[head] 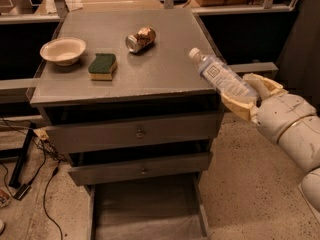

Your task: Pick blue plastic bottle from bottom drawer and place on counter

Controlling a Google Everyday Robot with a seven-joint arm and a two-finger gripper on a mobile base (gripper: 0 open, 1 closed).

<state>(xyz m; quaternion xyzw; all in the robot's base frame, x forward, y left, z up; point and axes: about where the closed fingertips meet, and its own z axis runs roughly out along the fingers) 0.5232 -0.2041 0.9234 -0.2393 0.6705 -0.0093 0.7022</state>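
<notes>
My gripper (248, 96) is at the right of the cabinet, shut on the blue plastic bottle (220, 75). The bottle lies tilted, its white cap pointing up and left over the right edge of the counter (160, 71). The bottle's base sits between the cream fingers (239, 107), with the white arm trailing off to the lower right. Below, the bottom drawer (145, 211) is pulled out and its grey floor shows nothing in it.
On the counter stand a white bowl (63, 50) at the left, a green and yellow sponge (102, 66) beside it, and a crushed can (140, 39) near the middle back. Two upper drawers with round knobs (139, 133) are shut. Cables lie on the floor at the left.
</notes>
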